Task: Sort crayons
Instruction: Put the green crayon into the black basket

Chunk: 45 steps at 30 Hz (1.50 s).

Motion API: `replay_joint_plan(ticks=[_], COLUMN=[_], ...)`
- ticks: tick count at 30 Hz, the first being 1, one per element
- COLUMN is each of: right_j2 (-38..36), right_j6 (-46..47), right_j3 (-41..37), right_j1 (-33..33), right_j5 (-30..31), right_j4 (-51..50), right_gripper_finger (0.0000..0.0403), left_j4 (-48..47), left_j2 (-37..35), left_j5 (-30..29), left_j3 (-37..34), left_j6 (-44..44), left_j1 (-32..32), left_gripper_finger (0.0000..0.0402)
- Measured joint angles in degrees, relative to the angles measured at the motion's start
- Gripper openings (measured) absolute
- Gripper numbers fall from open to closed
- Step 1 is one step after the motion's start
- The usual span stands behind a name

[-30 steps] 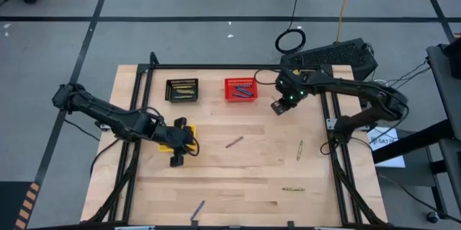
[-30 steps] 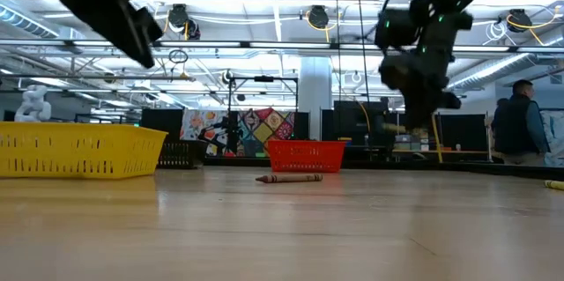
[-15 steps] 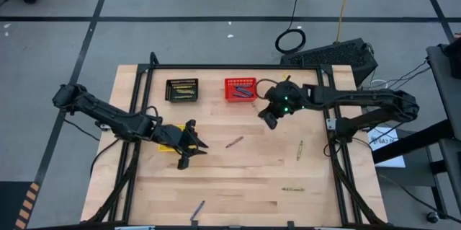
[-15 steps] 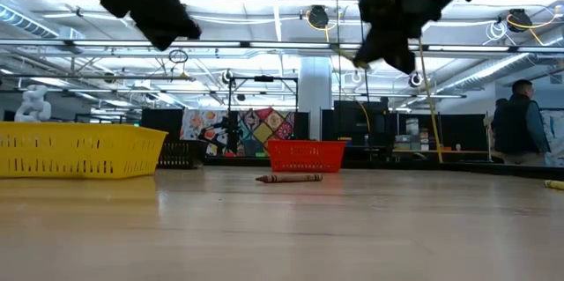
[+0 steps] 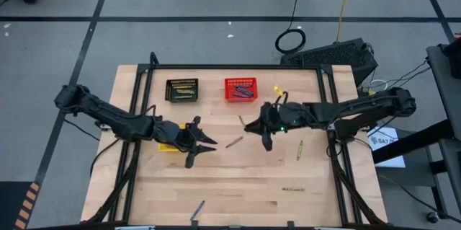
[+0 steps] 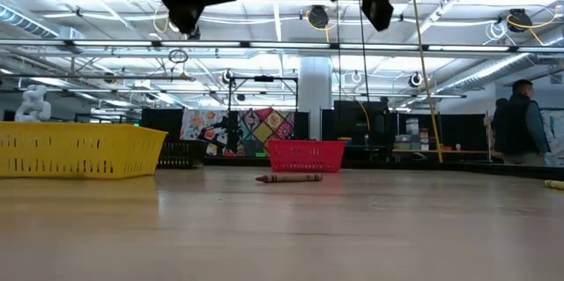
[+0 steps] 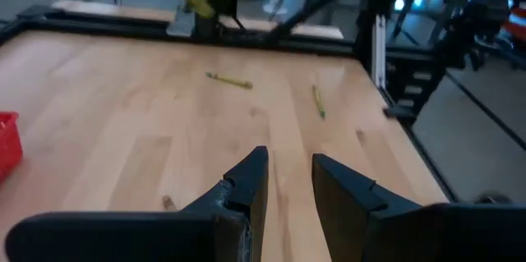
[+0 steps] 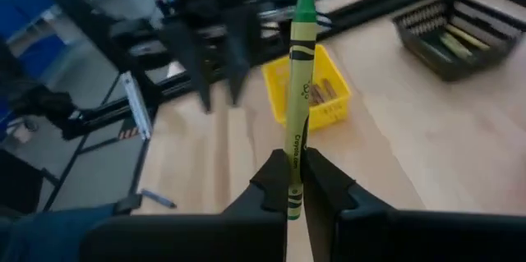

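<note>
Now the right gripper (image 8: 294,181), clamped on a green crayon (image 8: 299,81), has swung from beside the red basket (image 5: 240,89) toward mid-table; the left gripper (image 5: 204,146), fingers parted and empty, has advanced toward the brown crayon (image 5: 233,142); delivery to the black basket (image 5: 181,90) looks pending.

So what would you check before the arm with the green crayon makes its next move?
1. Green crayon gripped by the right end effector: ok, fingers shut on it.
2. Black basket of green crayons is reachable: ok, nothing over it.
3. Left end effector out of the way: cannot tell, it hovers open near mid-table.
4. Brown crayon clear of the path: ok, it lies flat between the arms.
5. Red basket undisturbed: ok.
</note>
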Motion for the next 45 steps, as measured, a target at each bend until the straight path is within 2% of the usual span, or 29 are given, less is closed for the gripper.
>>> replay_joint_plan(ticks=[13, 23, 34, 45], right_j2=[11.70, 18.35, 21.55, 21.56], right_j6=[-5.64, -6.08, -8.02, -8.04], right_j3=[-0.02, -0.02, -0.06, -0.06], right_j1=[7.60, 8.25, 7.74, 6.62], right_j5=[1.68, 1.72, 1.67, 1.46], right_j4=[19.47, 28.95, 33.34, 34.85], right_gripper_finger=[0.0000, 0.0000, 0.0000, 0.0000], left_j4=[8.85, 10.02, 10.54, 12.72], left_j2=[2.99, 3.01, 3.01, 3.01], left_j5=[2.75, 4.24, 4.26, 5.95], left_j3=[0.01, 0.01, 0.01, 0.01], left_j6=[-0.48, -0.52, -0.62, -0.68], left_j1=[1.95, 1.95, 1.95, 2.18], left_gripper_finger=[0.0100, 0.0100, 0.0100, 0.0100])
